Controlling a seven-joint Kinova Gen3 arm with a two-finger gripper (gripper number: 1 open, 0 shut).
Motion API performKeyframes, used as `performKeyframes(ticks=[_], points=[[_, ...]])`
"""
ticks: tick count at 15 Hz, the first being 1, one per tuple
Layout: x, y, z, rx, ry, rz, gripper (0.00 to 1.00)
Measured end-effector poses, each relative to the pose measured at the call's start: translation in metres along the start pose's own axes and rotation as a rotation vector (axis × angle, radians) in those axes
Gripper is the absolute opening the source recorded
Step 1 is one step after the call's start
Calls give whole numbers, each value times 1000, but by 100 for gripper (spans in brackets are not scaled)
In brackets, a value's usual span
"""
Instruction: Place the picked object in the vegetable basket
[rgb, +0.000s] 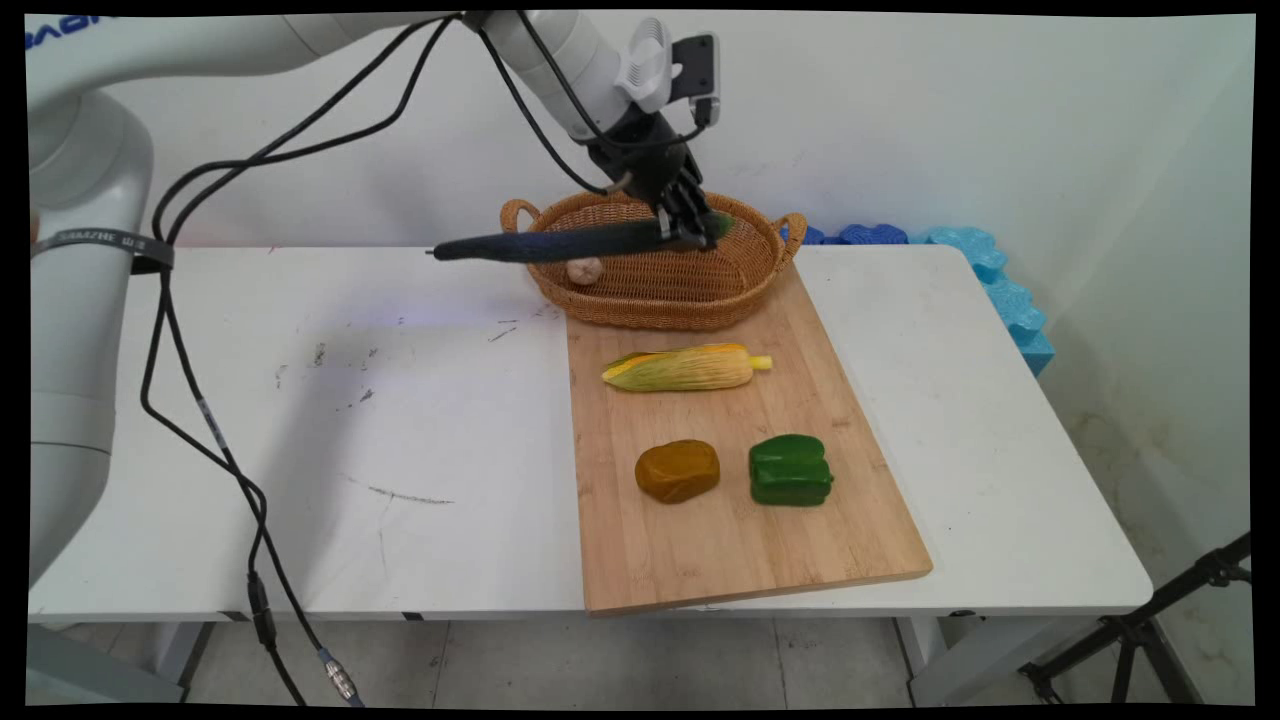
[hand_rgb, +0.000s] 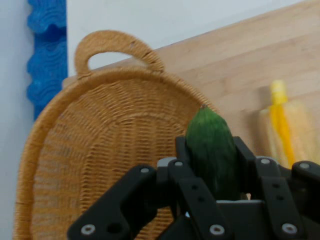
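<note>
My gripper (rgb: 690, 225) is shut on one end of a long dark green cucumber (rgb: 560, 243), held level above the wicker basket (rgb: 650, 312). The rest of the cucumber sticks out leftward past the basket's rim. In the hand view its green tip (hand_rgb: 211, 145) shows between the fingers (hand_rgb: 181, 150), with the basket's woven floor (hand_rgb: 100, 155) below. A small pale garlic bulb (rgb: 585, 268) lies in the basket's left part, under the cucumber.
The basket stands on the far end of a wooden cutting board (rgb: 740, 540). On the board lie a corn cob (rgb: 685, 367), a brown potato (rgb: 677, 470) and a green bell pepper (rgb: 790, 469). Blue foam (rgb: 1000, 290) lines the table's far right corner.
</note>
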Motion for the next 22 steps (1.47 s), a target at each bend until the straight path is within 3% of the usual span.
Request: performKeyframes(ticks=[8,18,19,22], points=[[-20,-42,33,35,-22,-3,0],[-36,-55,86,55,-33,-73,0],[-37,-55,89,56,-33,-79,100],[-39,-55,98,58,-33,-90,100]])
